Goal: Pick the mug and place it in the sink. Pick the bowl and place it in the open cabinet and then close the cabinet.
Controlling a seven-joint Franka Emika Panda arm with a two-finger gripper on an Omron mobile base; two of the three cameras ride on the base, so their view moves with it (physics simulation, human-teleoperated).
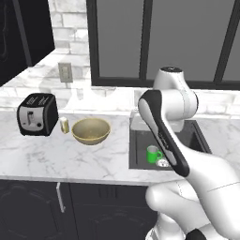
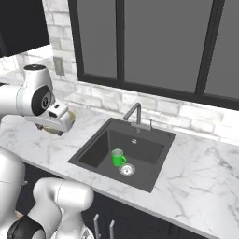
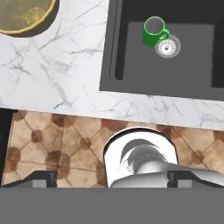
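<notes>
Green mug [image 1: 152,154] already stands upright in the black sink [image 2: 93,151], handle toward the steel drain [image 2: 126,169], touching or just beside it. So mug half looks done; step in hand, as I judge it, is going for the bowl [image 1: 91,131].

Bowl sits on the marble tabletop [image 1: 56,154], upright, empty, left of the sink, w/ a small brass-coloured cylinder [image 1: 64,124] just beside it and a black toaster [image 1: 37,114] beyond that. In the hand view the bowl's rim [image 3: 26,17] is at the top-left corner, mug top-right.

Gripper [image 3: 111,178] fully spread, holding nothing, up high over the tabletop's front edge, looking straight down; floor tiles show below it.

How to do it well, imo:
- Swing toward the bowl before dropping; it is well off-centre in the hand view.
- Bowl is much wider than the jaws can span, so pinch the rim wall: one finger inside, one outside.
- Take the near or sink-side rim, away from the cylinder, to avoid knocking it.
- Come down vertical, close firmly, lift level.

Dark cabinet [image 1: 18,33] is up left; can't tell its door state.
</notes>
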